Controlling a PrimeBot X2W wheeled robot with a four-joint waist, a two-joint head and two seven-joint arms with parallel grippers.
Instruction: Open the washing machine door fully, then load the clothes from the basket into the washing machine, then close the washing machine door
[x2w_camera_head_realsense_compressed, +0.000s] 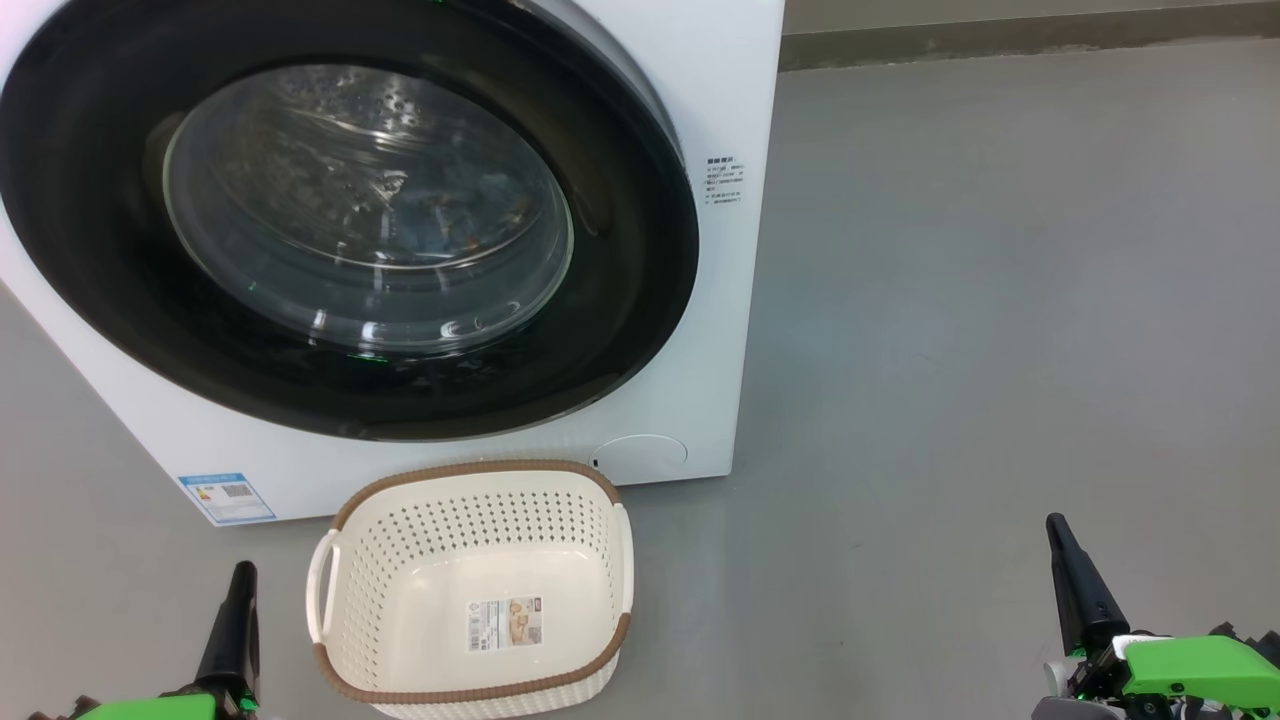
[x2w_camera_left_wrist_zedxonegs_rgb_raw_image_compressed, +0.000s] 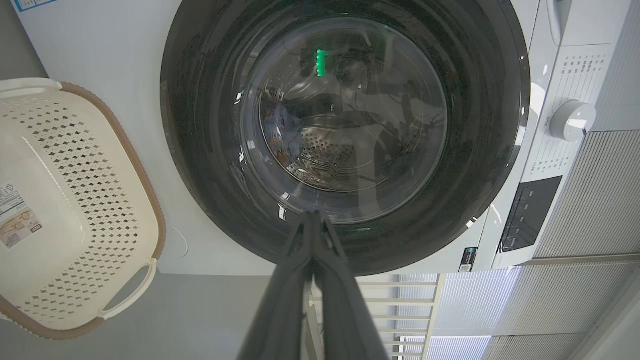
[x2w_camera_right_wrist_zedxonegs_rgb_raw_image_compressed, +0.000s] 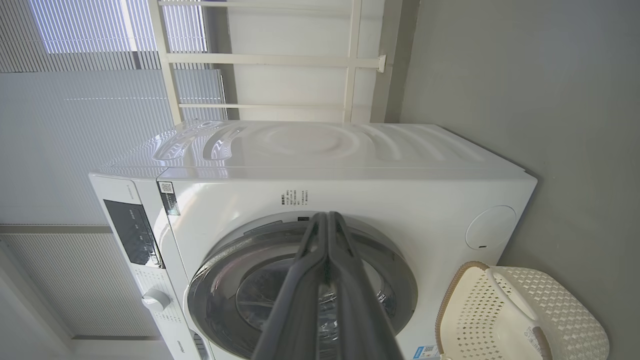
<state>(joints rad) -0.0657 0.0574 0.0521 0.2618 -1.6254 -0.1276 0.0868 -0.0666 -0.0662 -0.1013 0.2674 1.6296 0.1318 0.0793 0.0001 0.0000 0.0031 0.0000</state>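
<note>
Though empty, both end effectors (x2w_camera_left_wrist_zedxonegs_rgb_raw_image_compressed: 314, 218) (x2w_camera_right_wrist_zedxonegs_rgb_raw_image_compressed: 327, 217) fully closed.

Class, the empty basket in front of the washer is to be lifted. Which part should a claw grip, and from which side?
Grip the white side handle of the basket, coming from the robot's left with the left claw, which sits nearest. The handle bows outward, leaving a gap for one finger; probably the surest hold.

The left jaws and the right jaws were each a pair of long, tapering, matte dark-grey fingers (x2w_camera_left_wrist_zedxonegs_rgb_raw_image_compressed: 285, 300), and just behind each pair sat a glossy bright-green housing (x2w_camera_head_realsense_compressed: 1195, 665), the right one's fronted by a small white piece (x2w_camera_head_realsense_compressed: 1140, 645).
</note>
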